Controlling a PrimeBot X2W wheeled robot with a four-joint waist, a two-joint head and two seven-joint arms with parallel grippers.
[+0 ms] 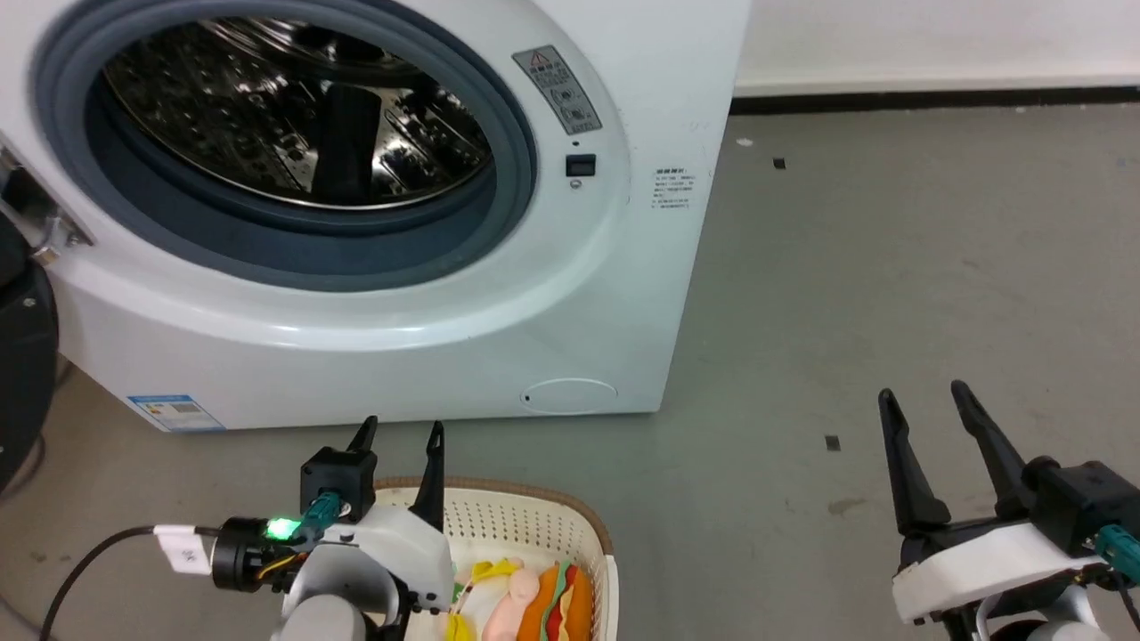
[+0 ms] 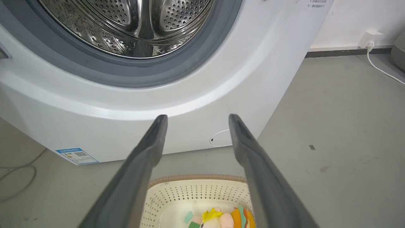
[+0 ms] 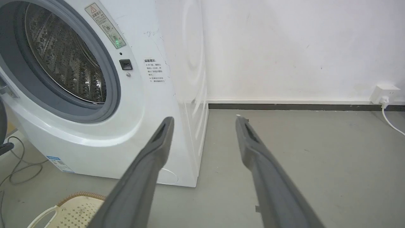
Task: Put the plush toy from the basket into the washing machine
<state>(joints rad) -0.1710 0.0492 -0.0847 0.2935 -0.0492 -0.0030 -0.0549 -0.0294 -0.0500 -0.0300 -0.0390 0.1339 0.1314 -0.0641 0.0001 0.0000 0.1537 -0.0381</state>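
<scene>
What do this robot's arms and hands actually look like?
The left gripper and right gripper each have two long, dark, tapering fingers on a white shell with a black block and teal connector. The left wrist also carries a glowing green light and a black cable with a white tag.

Left gripper [image 1: 401,427] low on my left, fingers parted and pointing up-frame, green light [image 1: 280,529] lit on its wrist. Right gripper [image 1: 923,393] low on my right, fingers parted too, leaning slightly left, white wrist housing [image 1: 980,556] behind them.
</scene>
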